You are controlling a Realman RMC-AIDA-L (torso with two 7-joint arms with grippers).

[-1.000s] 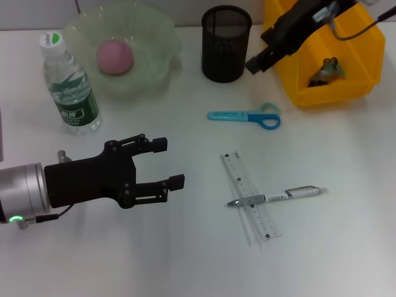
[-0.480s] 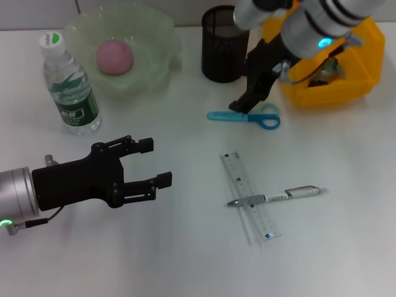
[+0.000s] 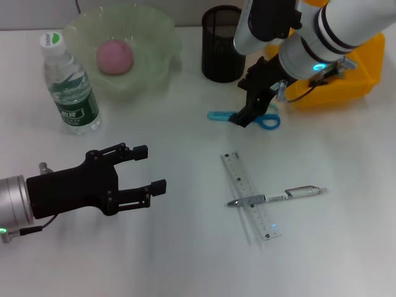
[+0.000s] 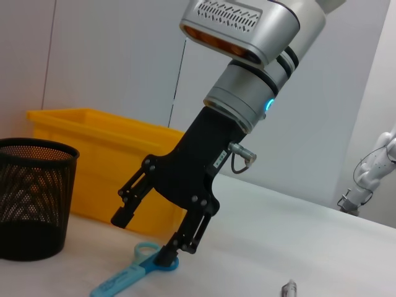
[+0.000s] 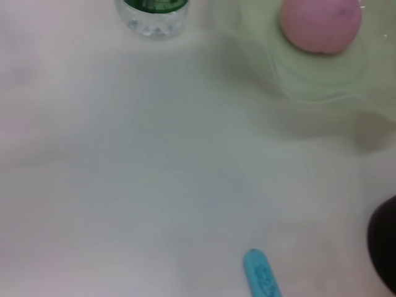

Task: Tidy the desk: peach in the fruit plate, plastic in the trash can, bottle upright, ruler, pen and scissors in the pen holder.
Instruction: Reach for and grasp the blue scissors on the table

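Note:
The light blue scissors (image 3: 219,116) lie flat on the desk (image 3: 185,247) in front of the black mesh pen holder (image 3: 223,43). My right gripper (image 3: 243,102) is open and tilted down over them, one fingertip at the handle loops (image 4: 145,250). The clear ruler (image 3: 250,195) lies near the middle with the silver pen (image 3: 291,193) across it. The peach (image 3: 114,57) rests in the green fruit plate (image 3: 154,37). The bottle (image 3: 69,86) stands upright beside it. The yellow trash can (image 3: 356,80) is at the back right, and the plastic is hidden. My left gripper (image 3: 151,168) hovers open at the front left.
The right arm's silver forearm (image 3: 334,31) crosses above the trash can and stands close to the pen holder. The right wrist view shows bare desk between the bottle (image 5: 154,12), the fruit plate (image 5: 309,80) and the scissors' blade cover (image 5: 260,275).
My right arm has swung down from above the trash can to the scissors' handles. My left gripper has drawn back toward the front left, still open.

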